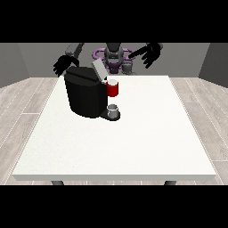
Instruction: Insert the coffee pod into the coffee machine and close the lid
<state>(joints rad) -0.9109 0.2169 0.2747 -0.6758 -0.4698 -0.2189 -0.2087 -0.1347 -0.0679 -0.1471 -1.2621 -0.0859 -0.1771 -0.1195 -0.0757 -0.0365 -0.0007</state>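
Coffee machine [85, 95], lid [98, 70] raised, was noted just below the open-fingered hand at the view's left [62, 65].

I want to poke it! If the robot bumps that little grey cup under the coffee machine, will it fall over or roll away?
The small grey cup looks short and wide, so it would probably slide rather than tip. It sits on the black coffee machine's base, which might hold it in place. If knocked over, its round sides would likely let it roll on the flat white table.

coffee machine [84, 95]: 1 | cup [114, 110]: 1 | table [133, 147]: 1 | hands: 2 [63, 65] [149, 54]
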